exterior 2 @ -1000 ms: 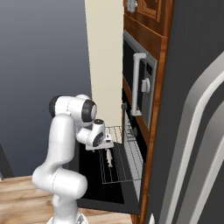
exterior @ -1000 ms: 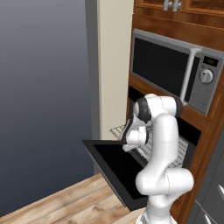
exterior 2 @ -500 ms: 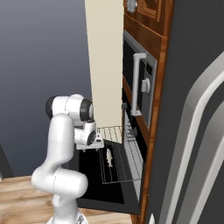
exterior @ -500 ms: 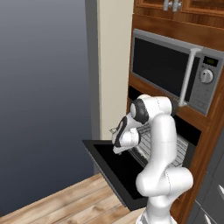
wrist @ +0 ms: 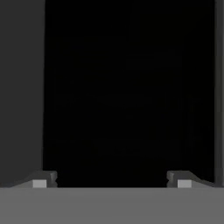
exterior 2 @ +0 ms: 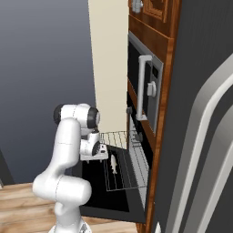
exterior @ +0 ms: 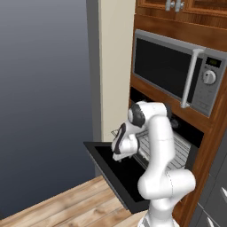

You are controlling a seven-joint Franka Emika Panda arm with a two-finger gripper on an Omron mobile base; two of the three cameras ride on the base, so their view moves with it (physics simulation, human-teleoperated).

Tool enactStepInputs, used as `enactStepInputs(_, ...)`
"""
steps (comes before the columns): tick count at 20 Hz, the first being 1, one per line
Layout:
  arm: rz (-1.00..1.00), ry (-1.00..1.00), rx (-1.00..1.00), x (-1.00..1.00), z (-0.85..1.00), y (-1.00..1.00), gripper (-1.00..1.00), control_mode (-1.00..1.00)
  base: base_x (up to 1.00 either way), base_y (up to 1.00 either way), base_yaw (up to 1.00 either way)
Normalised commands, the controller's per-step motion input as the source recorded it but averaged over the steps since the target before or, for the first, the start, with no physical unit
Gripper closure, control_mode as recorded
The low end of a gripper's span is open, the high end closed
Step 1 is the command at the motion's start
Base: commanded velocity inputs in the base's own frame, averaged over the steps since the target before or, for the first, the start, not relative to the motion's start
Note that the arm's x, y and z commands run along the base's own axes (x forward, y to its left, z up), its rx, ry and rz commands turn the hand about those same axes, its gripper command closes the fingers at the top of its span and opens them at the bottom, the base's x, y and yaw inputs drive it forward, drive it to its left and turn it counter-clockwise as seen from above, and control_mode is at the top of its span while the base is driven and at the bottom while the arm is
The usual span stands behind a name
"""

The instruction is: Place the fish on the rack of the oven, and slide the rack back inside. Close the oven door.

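silvery wire rack (exterior 2: 122, 167), stiff and light, carrying fish (exterior 2: 113, 164); best pushed at front bar. pincer (wrist: 112, 183) spread wide, holding nothing.

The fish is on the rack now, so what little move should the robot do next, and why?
Probably bring the open, empty gripper to the rack's front edge to push it in: the fish lies on it, and it sticks out over the lowered oven door.
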Motion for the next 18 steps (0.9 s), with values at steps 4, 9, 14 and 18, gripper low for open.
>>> enactStepInputs(4,0.0,0.06,0.0,0.32,-0.49,0.06,-1.0,-1.0,0.0,0.0,0.0)
enactStepInputs(9,0.01,0.05,0.0,0.3,-0.5,0.0,-1.0,-1.0,0.0,0.0,0.0)
enactStepInputs(14,0.02,0.07,0.0,0.3,-0.51,-0.22,-1.0,-1.0,0.0,0.0,0.0)
enactStepInputs(18,0.04,0.06,0.0,0.29,-0.5,-0.66,-1.0,-1.0,0.0,0.0,0.0)
